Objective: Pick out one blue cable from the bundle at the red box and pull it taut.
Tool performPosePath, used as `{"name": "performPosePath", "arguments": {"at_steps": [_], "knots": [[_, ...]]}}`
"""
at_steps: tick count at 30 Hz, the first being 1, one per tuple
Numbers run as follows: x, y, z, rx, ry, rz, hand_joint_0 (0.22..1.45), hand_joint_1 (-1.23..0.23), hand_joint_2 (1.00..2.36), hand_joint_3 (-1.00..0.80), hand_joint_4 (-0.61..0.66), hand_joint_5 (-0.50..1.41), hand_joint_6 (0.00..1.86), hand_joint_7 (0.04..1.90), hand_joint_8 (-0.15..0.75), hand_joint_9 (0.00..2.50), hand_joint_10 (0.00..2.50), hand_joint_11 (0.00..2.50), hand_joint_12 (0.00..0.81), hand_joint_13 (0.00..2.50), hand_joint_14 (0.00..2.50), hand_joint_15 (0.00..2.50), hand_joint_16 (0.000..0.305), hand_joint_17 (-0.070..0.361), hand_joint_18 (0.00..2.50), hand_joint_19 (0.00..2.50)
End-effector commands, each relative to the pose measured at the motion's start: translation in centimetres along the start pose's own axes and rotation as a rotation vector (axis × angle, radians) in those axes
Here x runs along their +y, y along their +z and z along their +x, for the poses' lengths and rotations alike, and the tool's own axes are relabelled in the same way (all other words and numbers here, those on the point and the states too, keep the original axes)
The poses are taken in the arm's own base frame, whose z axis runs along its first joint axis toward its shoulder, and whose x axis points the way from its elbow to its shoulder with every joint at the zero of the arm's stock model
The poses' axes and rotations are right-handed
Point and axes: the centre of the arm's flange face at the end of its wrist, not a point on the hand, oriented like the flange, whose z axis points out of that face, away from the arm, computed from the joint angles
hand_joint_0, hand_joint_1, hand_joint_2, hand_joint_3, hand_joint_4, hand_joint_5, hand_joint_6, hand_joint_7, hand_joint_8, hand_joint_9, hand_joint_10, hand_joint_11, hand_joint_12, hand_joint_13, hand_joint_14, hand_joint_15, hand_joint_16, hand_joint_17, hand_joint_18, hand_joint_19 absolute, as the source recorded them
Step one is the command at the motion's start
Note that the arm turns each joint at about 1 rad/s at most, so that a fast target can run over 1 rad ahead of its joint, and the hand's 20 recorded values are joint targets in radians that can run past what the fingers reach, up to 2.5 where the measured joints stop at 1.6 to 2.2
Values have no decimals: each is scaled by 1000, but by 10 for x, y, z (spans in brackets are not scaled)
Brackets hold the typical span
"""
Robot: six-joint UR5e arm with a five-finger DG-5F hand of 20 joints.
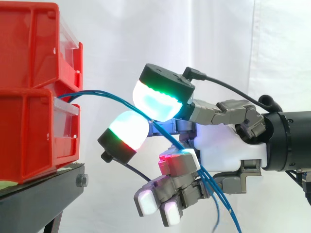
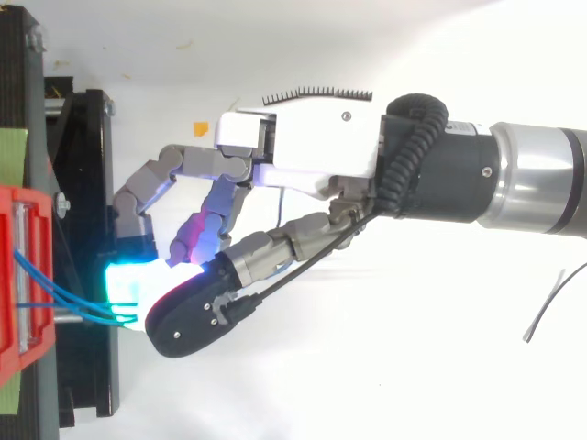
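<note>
Side view: the hand (image 1: 228,145) comes in level from the right, palm facing two red bins (image 1: 29,136) stacked at the right edge of the stand (image 1: 43,194). Its two upper pads (image 1: 160,99) sit close together and pinch the blue cables (image 1: 104,93) between them. The lower fingers curl under, holding nothing. The cables leave the lower bin's open top, arc to the pads, then drop past the palm.

Top view: the hand (image 2: 312,147) stretches left toward the stand (image 2: 87,183). Its pads meet on the cables (image 2: 55,291), just off the front of the bin (image 2: 41,211).
</note>
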Motion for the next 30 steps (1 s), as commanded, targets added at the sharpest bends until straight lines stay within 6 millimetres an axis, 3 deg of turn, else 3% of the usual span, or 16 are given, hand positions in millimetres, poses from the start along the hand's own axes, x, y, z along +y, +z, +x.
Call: {"name": "performPosePath", "arguments": {"at_steps": [1, 13, 22, 26, 28, 30], "knots": [[0, 0, -1, 2, 2, 0, 602, -712, 1016, -314, -70, -88, 894, 940, 262, 1314, 37, 952, 308, 921, 22, 543, 44, 99, 822, 712], [1, 1, -1, 2, 9, -6, 663, -838, 1019, -244, -69, -97, 918, 953, 273, 1276, 36, 976, 310, 913, 24, 533, 44, 100, 825, 694], [1, 1, -1, 2, 27, -6, 777, -852, 1001, -481, -305, -113, 951, 1013, 241, 1290, 38, 956, 290, 932, 22, 536, 42, 95, 835, 687], [1, 1, 0, 3, 27, -5, 728, -863, 1000, -500, -246, -112, 955, 937, 241, 1311, 36, 972, 288, 940, 22, 527, 42, 94, 844, 683], [1, 1, 2, 3, 27, -5, 651, -829, 1000, -500, -125, -103, 940, 870, 248, 1312, 36, 977, 292, 940, 23, 538, 42, 95, 840, 687], [2, 1, 3, 5, 27, -7, 618, -805, 1000, -500, -96, -101, 936, 839, 249, 1316, 36, 967, 296, 940, 24, 535, 42, 95, 841, 687]]}}
